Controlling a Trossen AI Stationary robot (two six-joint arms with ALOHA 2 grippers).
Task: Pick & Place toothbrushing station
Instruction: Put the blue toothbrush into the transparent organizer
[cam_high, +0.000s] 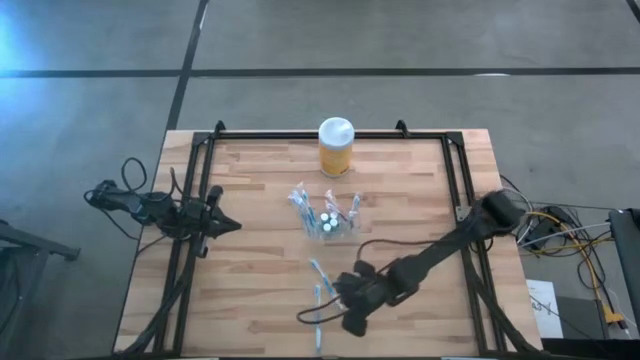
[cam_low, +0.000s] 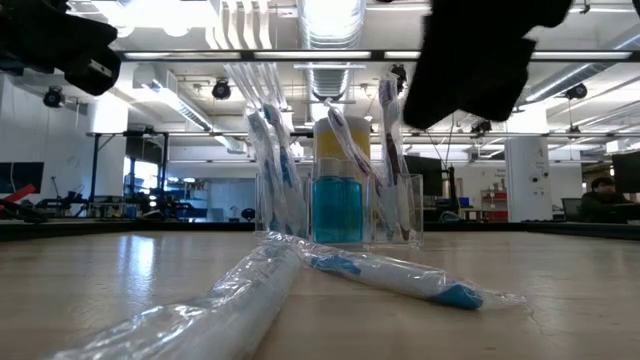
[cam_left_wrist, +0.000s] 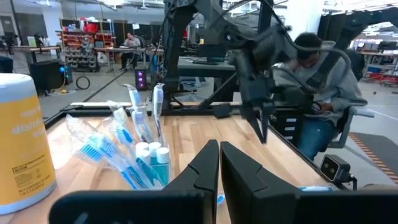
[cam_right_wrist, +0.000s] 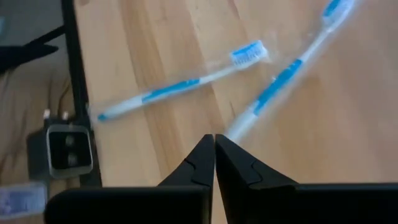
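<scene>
The toothbrushing station (cam_high: 327, 217) is a low see-through holder standing on its base at the table's middle. Several toothbrushes stand upright in it, and blue liquid shows in it in the low view (cam_low: 338, 208). Two wrapped blue-and-white toothbrushes (cam_right_wrist: 180, 88) (cam_right_wrist: 283, 78) lie flat on the wood near the front edge. My right gripper (cam_right_wrist: 214, 140) is shut and slants down above them, clear of the table (cam_high: 310, 315). My left gripper (cam_high: 228, 225) waits shut at the table's left, pointing level toward the station (cam_left_wrist: 219, 148).
A yellow jar with a white lid (cam_high: 336, 146) stands behind the station at the far edge. A black frame (cam_high: 455, 175) runs along the table's sides. Bare wood lies left and right of the station. A seated person (cam_left_wrist: 329, 81) is beyond the table.
</scene>
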